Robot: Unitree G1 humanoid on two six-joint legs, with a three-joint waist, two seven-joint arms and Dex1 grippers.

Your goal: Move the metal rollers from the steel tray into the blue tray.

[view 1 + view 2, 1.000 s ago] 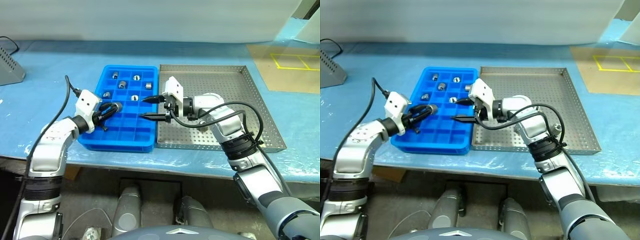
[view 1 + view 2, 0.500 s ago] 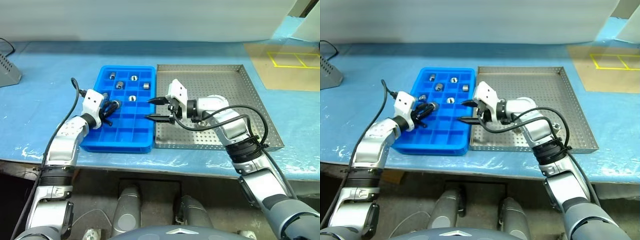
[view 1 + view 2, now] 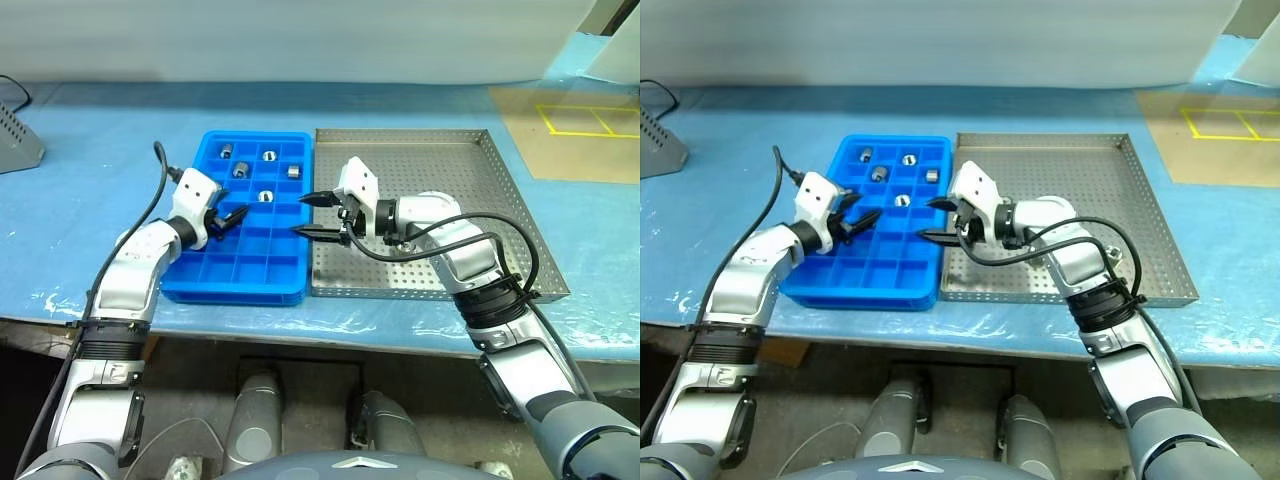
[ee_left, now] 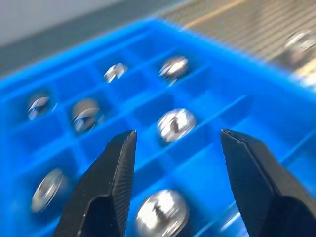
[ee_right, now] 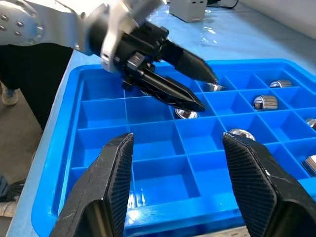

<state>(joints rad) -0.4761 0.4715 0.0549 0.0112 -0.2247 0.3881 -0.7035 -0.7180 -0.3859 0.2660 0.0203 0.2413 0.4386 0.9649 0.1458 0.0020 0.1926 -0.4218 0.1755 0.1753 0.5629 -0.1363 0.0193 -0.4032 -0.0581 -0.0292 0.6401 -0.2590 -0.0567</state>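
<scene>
I see the left claw (image 3: 232, 219) spread open over the blue tray (image 3: 250, 280) left of centre, holding nothing, with a roller (image 4: 163, 211) lying in the compartment just under its tips. My right claw (image 3: 312, 215) hangs open and empty at the seam between the blue tray and the steel tray (image 3: 520, 230). More rollers (image 3: 240, 170) sit in the blue tray's upper compartments.
</scene>
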